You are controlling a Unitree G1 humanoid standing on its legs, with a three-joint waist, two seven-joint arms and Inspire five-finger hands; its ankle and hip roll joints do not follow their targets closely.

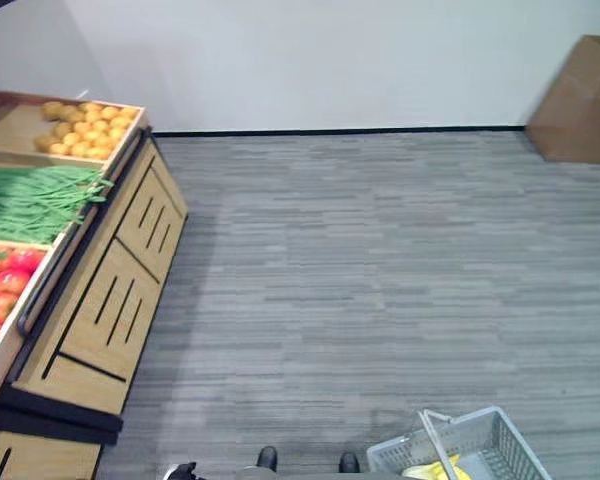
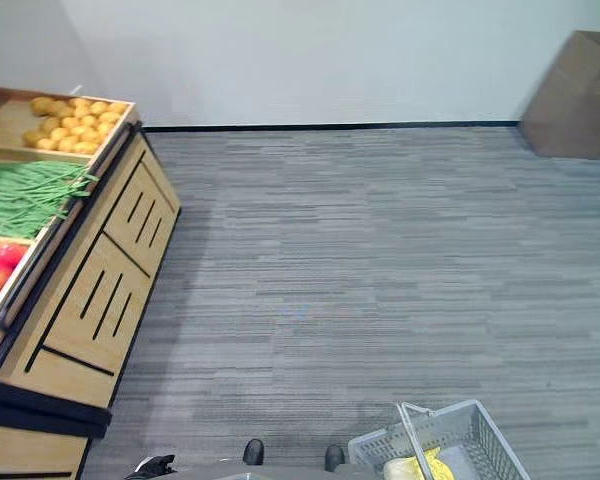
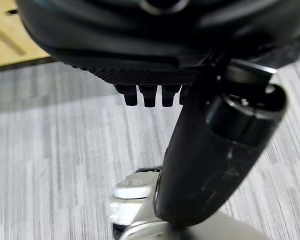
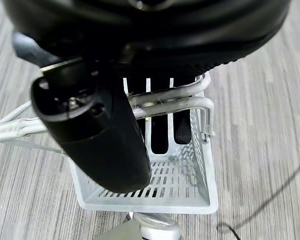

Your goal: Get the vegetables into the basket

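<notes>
While the stand sits well off to the left, step: carrying the basket toward the produce, no vegetable picked yet, as I judge it.

Left eye view: wooden stand (image 1: 100,300) along the left edge, sloped bins on top; grey floor (image 1: 380,280) between it and the robot; cardboard box (image 1: 580,100) by the far wall on the right.
Bins, left eye: potatoes (image 1: 85,128) in the far bin, green beans (image 1: 35,200) in the middle one, tomatoes (image 1: 2,280) in the near one.
Basket, left eye: grey plastic basket (image 1: 490,440) at the bottom right, handle up, something yellow (image 1: 435,470) lying inside; cannot tell what it is.

Right eye view: same layout, stand and bins well apart from the basket.

Left wrist view: left hand (image 3: 150,55) over bare floor, stand edge beyond; fingers (image 3: 145,95) bent down, nothing in them, so open and empty as far as I can tell.

Right wrist view: right hand (image 4: 155,35) gripping the basket handle (image 4: 170,100), fingers curled round the wire, thumb (image 4: 95,135) across the front; basket hangs below it above the floor.

Next move: close the gap to the stand, then reach the free left hand into a bin; beans look loose and stringy, probably awkward to pinch.

Task things: vegetables all in the bins, none seen in the hands.
</notes>
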